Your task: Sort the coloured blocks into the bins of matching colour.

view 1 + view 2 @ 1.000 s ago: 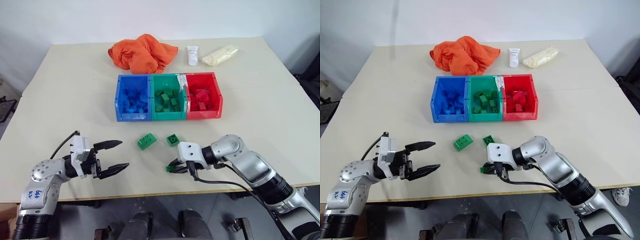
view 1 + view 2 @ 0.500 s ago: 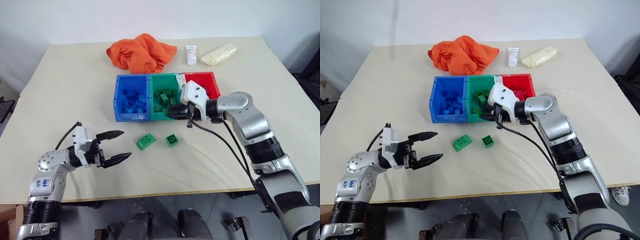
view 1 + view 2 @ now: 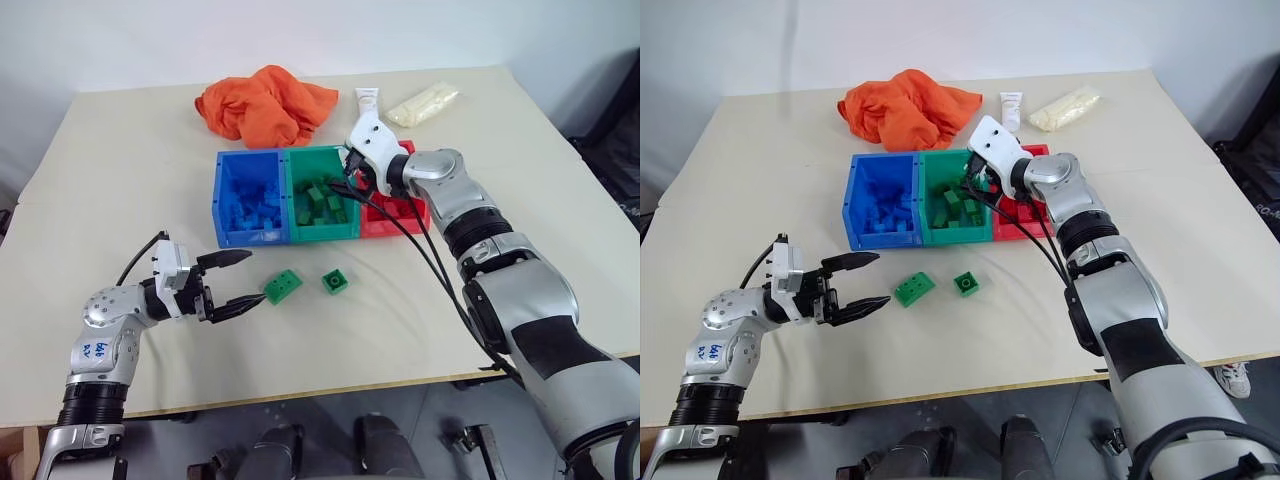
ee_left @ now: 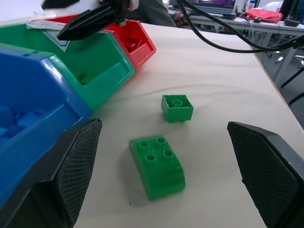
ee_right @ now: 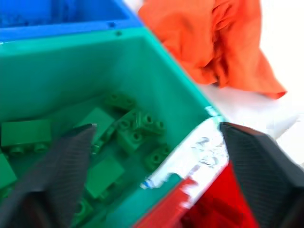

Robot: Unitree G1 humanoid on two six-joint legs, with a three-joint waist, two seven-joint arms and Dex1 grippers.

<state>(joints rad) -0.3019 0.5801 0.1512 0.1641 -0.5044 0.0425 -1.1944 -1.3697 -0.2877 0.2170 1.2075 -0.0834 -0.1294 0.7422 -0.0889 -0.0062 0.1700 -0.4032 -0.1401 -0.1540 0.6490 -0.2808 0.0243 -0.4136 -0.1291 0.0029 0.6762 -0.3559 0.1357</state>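
Three joined bins stand mid-table: blue (image 3: 245, 236), green (image 3: 325, 233) and red (image 3: 418, 215), each holding several blocks of its own colour. My right gripper (image 3: 345, 178) hovers open over the green bin's far right corner, with nothing between its fingers (image 5: 71, 161); green blocks (image 5: 135, 130) lie in the bin below it. On the table in front of the bins lie a larger green block (image 3: 283, 287) and a small one (image 3: 335, 282). My left gripper (image 3: 255, 278) is open, low over the table just left of the larger block (image 4: 156, 166), not touching it.
An orange cloth (image 3: 262, 103), a white tube (image 3: 367, 100) and a pale plastic bag (image 3: 422, 103) lie behind the bins. The right arm's black cable hangs across the red bin. The table's front edge runs close below the left arm.
My right gripper lifted a small green block from the table's front, carried it over the green bin and opened; the block is gone from its fingers. The left gripper crept toward the larger block.
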